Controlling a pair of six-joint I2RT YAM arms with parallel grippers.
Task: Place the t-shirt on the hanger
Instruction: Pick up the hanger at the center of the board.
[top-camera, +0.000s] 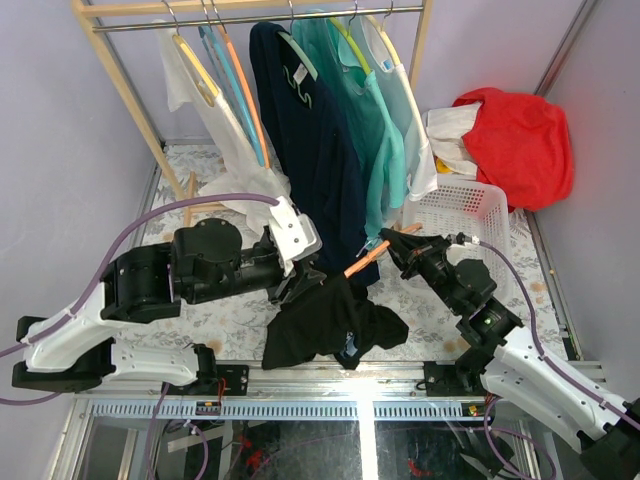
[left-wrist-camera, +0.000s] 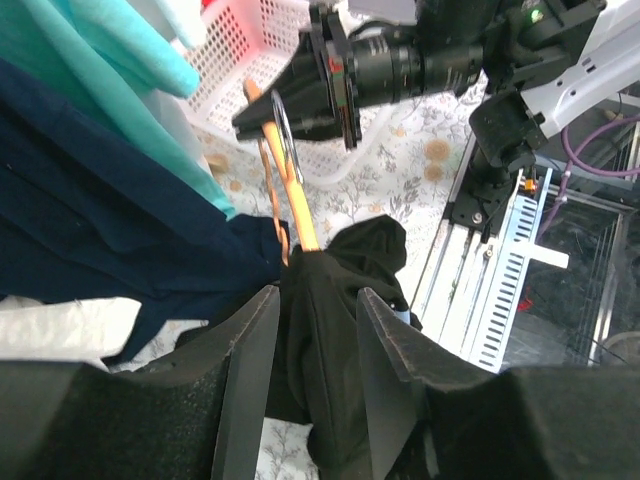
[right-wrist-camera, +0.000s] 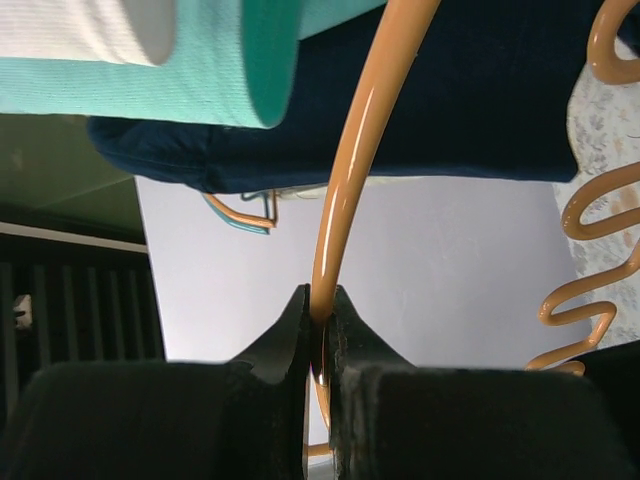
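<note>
Your right gripper (right-wrist-camera: 318, 305) is clamped on the orange hanger (right-wrist-camera: 350, 170), holding it steady so fabric can slide on. The black t-shirt (top-camera: 330, 325) drapes from the hanger's far end, just ahead of your left gripper (left-wrist-camera: 318, 300), jaws apart, fabric showing between them.

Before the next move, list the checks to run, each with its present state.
1. Right end effector shut on the hanger: ok, its fingers clamp the orange rod.
2. Left end effector open: ok, the fingers stand apart with cloth between them.
3. One hanger end inside the t-shirt: ok, the rod runs into the black cloth.
4. T-shirt spread over both hanger shoulders: not ok, it hangs bunched at the lower end.
5. Hook free of cloth: ok.
6. Navy shirt clear of the hanger: cannot tell, its hem hangs right beside the rod.
</note>
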